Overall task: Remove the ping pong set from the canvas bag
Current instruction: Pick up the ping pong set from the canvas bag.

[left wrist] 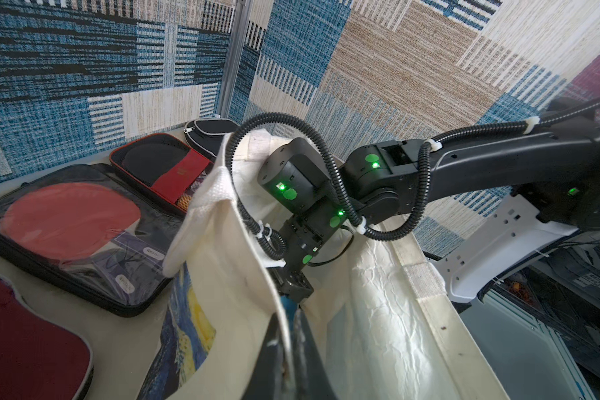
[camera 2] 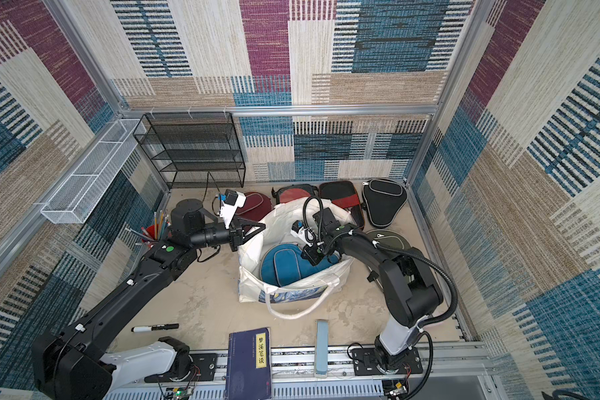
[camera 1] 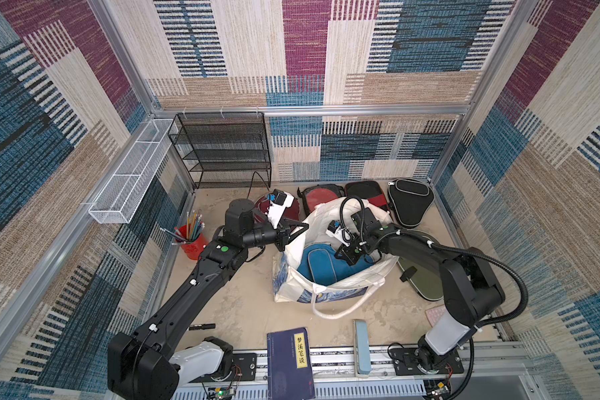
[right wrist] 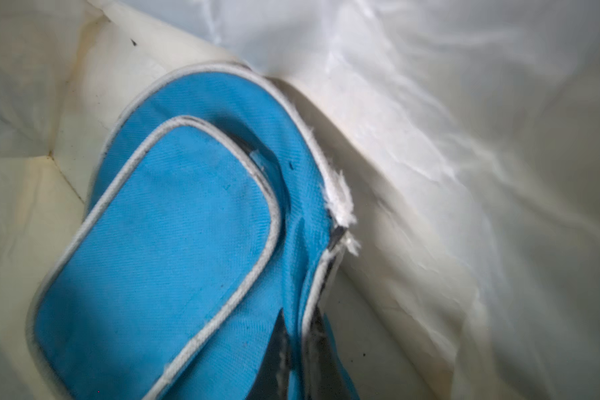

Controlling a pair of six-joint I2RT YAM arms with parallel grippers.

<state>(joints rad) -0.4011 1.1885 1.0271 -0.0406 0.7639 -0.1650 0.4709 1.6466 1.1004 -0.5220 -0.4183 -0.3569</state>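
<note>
Blue case (camera 1: 321, 266) lay low inside the canvas bag (camera 1: 357, 278), which stood open-mouthed on the worktop (camera 1: 243, 304). Right tool (camera 1: 341, 257) was down in the bag's mouth at the case's near end. The rest of the case ran away from it toward the left arm's side, so the long axis lay roughly across the bag. The right arm was plainly the nearer.

In the right wrist view the jaws were closed on the case's piped edge, a dark finger on either side of the seam (a rim grip, not across the body). Left tool (camera 1: 303, 227) was clamped on the bag's rim, holding the mouth open.

Judgement: the lift would need to go up and back along that axis to clear the rim.

Case: paddle-shaped, bright blue woven fabric, pale grey piping, with a raised front pocket piped the same way. The piping was frayed into white tufts at one spot. Soft and flat, so it would likely sag from an edge grip.
</note>
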